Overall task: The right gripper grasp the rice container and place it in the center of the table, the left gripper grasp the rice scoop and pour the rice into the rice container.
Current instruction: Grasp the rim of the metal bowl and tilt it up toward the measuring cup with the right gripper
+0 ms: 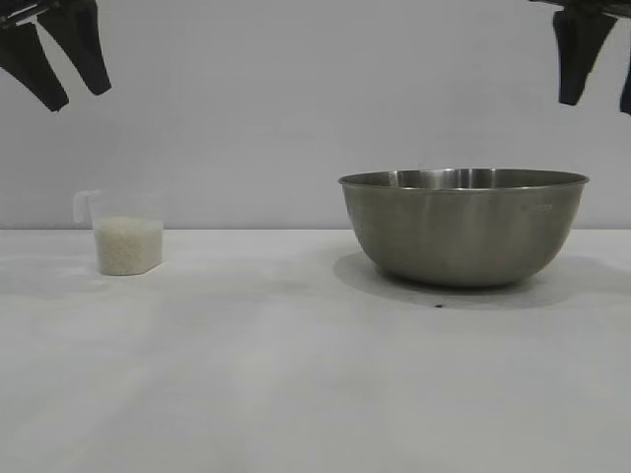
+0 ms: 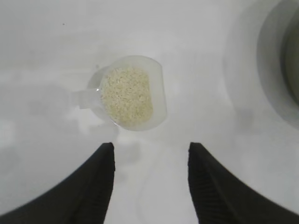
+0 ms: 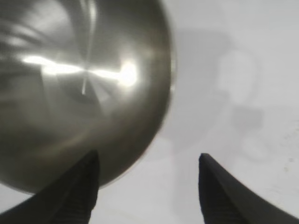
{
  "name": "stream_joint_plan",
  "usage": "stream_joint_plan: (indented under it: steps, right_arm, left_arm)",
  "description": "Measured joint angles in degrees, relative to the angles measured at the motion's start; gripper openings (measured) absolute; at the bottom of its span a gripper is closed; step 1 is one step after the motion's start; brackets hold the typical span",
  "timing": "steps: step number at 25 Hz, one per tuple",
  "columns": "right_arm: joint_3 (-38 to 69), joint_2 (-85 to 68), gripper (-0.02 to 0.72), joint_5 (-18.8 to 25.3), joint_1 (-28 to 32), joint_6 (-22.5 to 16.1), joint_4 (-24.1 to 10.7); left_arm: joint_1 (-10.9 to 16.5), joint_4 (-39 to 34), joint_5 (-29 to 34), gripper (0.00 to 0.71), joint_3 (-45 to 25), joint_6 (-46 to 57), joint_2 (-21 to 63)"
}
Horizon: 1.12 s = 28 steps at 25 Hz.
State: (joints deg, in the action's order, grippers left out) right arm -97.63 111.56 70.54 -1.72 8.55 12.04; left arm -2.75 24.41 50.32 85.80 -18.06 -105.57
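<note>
The rice container point(image 1: 463, 229), a large steel bowl, stands empty on the white table point(image 1: 296, 374), right of centre. The rice scoop point(image 1: 125, 236), a small clear cup with a side handle, stands at the left, about half full of white rice point(image 1: 127, 244). My left gripper point(image 1: 79, 97) hangs open high above the scoop. In the left wrist view it point(image 2: 151, 147) is above the table beside the scoop point(image 2: 131, 93). My right gripper point(image 1: 598, 102) hangs open high above the bowl's right rim. In the right wrist view it point(image 3: 148, 159) straddles the bowl's rim point(image 3: 164, 93).
A tiny dark speck point(image 1: 439, 304) lies on the table just in front of the bowl. A plain pale wall stands behind the table. The bowl's edge point(image 2: 280, 60) shows in the left wrist view.
</note>
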Motion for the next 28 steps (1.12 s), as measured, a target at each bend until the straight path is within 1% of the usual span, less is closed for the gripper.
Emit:
stream_joint_plan:
  steps: [3, 7, 10, 14, 17, 23, 28]
  right_arm:
    - [0.00, 0.71, 0.403, 0.00, 0.65, 1.21, 2.36]
    - [1.45, 2.36, 0.403, -0.36, 0.73, 1.96, 3.88]
    - [2.33, 3.47, 0.403, -0.73, 0.73, 2.73, 4.41]
    - [2.45, 5.20, 0.403, -2.11, 0.73, 3.41, 7.25]
    - [2.45, 6.60, 0.403, -2.50, 0.73, 3.28, 8.11]
    - [2.45, 9.46, 0.403, -4.29, 0.73, 3.17, 8.42]
    - [2.45, 12.84, 0.403, -5.54, 0.73, 3.09, 10.41]
  left_arm:
    - [0.00, 0.10, 0.00, 0.313, 0.00, 0.00, 0.00]
    - [0.00, 0.20, -0.11, 0.313, 0.00, 0.00, 0.00]
    - [0.00, 0.20, -0.18, 0.313, 0.00, 0.00, 0.00]
    - [0.00, 0.31, -0.18, 0.313, 0.00, 0.00, 0.00]
    - [0.00, 0.39, -0.18, 0.313, 0.00, 0.05, 0.00]
    - [0.00, 0.57, -0.32, 0.313, 0.00, 0.13, 0.00]
    - [0.00, 1.66, -1.12, 0.313, 0.00, 0.26, 0.00]
